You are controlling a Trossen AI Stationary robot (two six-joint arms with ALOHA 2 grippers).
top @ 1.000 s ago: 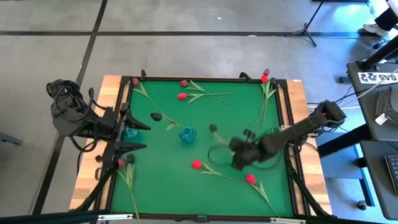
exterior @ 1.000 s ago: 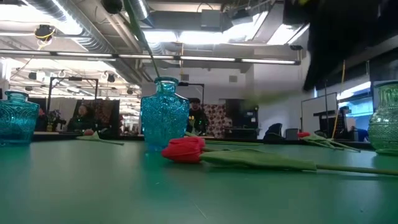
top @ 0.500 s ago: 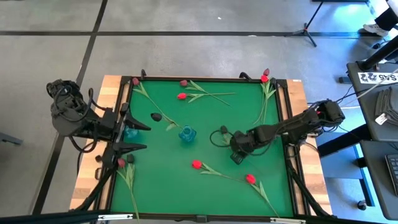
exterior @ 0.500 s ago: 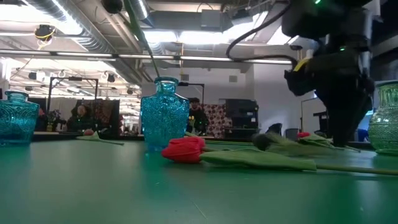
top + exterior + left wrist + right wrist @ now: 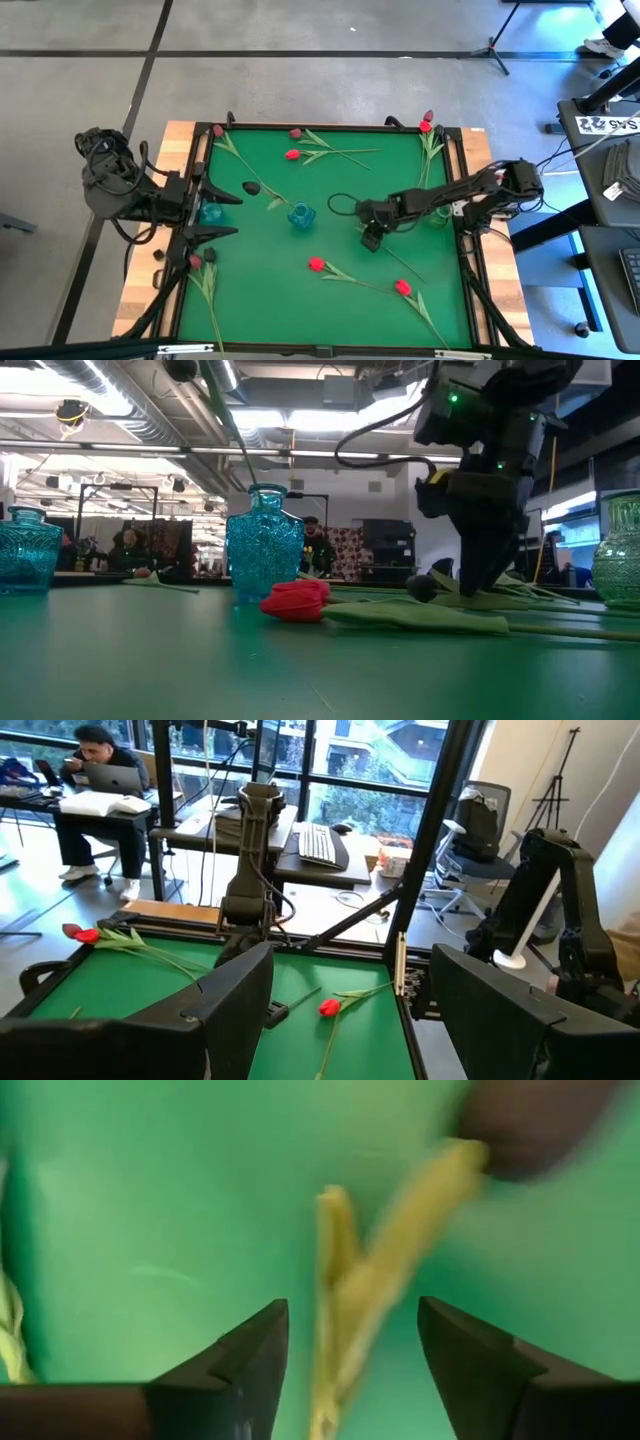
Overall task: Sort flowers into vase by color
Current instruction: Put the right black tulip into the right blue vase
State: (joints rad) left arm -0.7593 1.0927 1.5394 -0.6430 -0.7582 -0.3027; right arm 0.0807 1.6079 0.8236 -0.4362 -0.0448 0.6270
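From my console I count two blue glass vases on the green bench (image 5: 260,290) in the overhead view: one mid-bench (image 5: 300,215), one at the left edge (image 5: 210,212) between the left claw's fingers. In the low view the central vase (image 5: 264,543) has a thin green stem rising from its mouth; I cannot make out the head. That view also shows a second blue vase (image 5: 24,548) at far left and a pale green one (image 5: 620,550) at far right; I see nothing in either. The rest of the flowers lie loose on the bench: two red ones (image 5: 318,265) (image 5: 402,288) in the near half, a red one (image 5: 292,154) and a darker one (image 5: 295,132) near the far edge, a dark head (image 5: 252,187) left of centre, others at the corners. The right claw (image 5: 368,238) is low over the bench right of the central vase, fingers spread — in its wrist view a pale green stem (image 5: 350,1330) lies between them, untouched by either, with a dark head (image 5: 525,1125) beyond. The left claw (image 5: 222,217) waits at the left edge, spread wide. A white label (image 5: 608,124) beside the rig carries dark characters — I cannot read them for sure.
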